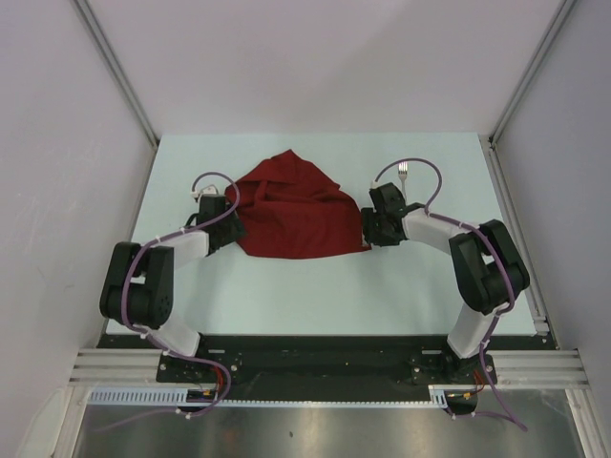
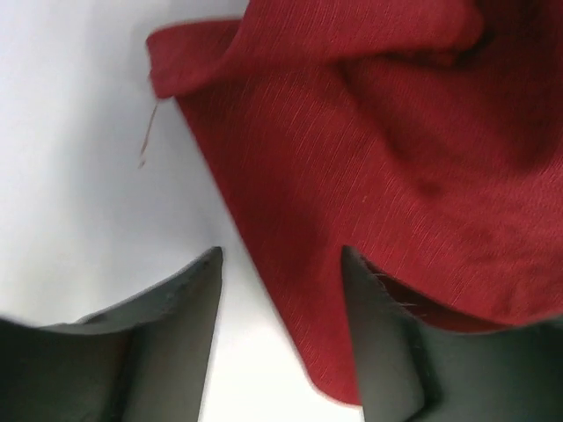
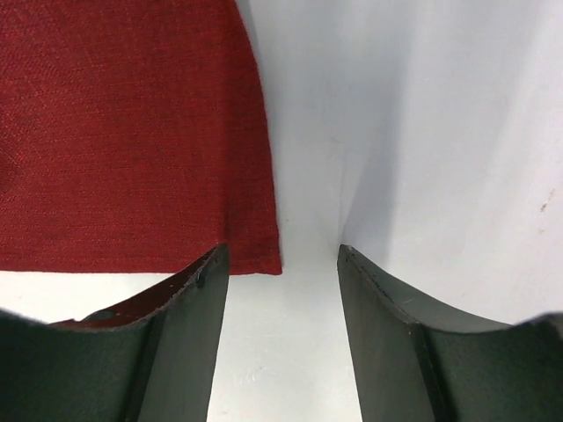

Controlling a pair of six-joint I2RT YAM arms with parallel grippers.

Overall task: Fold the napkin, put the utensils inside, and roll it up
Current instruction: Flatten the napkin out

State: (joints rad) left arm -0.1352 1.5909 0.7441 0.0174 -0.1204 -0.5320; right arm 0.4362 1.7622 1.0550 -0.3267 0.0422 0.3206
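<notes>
**Both grippers spread at the napkin's near corners**

- Dark red square cloth napkin (image 1: pixel 296 218) lies mid-table on the pale table top (image 1: pixel 286 296). It is rumpled and peaked at the far side, flatter toward its near edge.
- Left gripper (image 1: pixel 232 225) sits low at the cloth's left edge, fingers apart. In the wrist view the hem runs down between them, and one finger (image 2: pixel 378 343) meets the fabric. Whether the cloth lies over or under it, cannot tell.
- Right gripper (image 1: pixel 367 229) is at the near right corner, fingers likewise spread. The corner sits just beside one fingertip (image 3: pixel 198 290), with bare table in the gap.
- Small silver metal fork (image 1: pixel 403 172) lies beyond the right wrist, apart from the cloth.
</notes>
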